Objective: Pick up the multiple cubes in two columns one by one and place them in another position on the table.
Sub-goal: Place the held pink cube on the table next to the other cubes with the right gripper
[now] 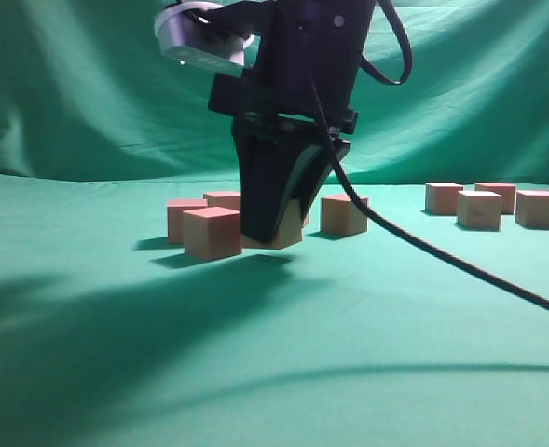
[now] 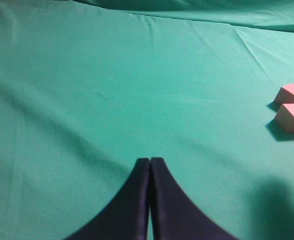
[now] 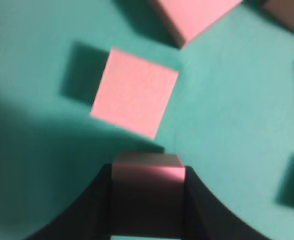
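Observation:
My right gripper (image 1: 267, 223) is shut on a pink-topped wooden cube (image 1: 291, 237) and holds it just above the green cloth, in the middle of a group of cubes. In the right wrist view the held cube (image 3: 147, 187) sits between the jaws (image 3: 147, 210), with another cube (image 3: 135, 92) on the cloth just beyond it. Near cubes stand at the left front (image 1: 212, 231), behind it (image 1: 185, 217) and to the right (image 1: 344, 214). My left gripper (image 2: 150, 165) is shut and empty over bare cloth; two cubes (image 2: 291, 117) lie at its far right.
A second group of several cubes (image 1: 479, 209) stands at the back right of the table. A black cable (image 1: 442, 253) trails from the arm down to the right. More cubes (image 3: 194, 15) show at the top of the right wrist view. A green backdrop (image 1: 69, 93) hangs behind.

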Available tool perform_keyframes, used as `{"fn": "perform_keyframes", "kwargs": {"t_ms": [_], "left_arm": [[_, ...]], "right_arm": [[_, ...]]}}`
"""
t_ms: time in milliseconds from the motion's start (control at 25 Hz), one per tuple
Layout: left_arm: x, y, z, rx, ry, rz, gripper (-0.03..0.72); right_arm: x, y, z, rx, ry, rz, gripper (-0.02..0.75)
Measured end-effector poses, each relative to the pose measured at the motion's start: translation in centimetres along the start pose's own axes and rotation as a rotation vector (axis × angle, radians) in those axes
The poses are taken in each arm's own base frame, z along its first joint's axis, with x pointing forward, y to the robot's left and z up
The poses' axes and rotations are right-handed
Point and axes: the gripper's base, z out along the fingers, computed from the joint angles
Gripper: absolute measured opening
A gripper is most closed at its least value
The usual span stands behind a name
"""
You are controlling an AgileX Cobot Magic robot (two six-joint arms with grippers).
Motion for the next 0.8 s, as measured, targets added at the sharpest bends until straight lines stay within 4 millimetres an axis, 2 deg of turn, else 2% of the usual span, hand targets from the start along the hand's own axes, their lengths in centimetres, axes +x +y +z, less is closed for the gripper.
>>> {"fn": "perform_keyframes", "kwargs": {"t_ms": [320, 800], "left_arm": [[0.0, 0.0, 0.0, 0.0, 0.0, 0.0, 0.0], [0.0, 0.0, 0.0, 0.0, 0.0, 0.0, 0.0]], "right_arm": [[-0.1, -0.2, 0.9, -0.002, -0.008, 0.005, 0.258], [-0.1, 0.0, 1.0, -0.019, -0.004, 0.017, 0.258]]}}
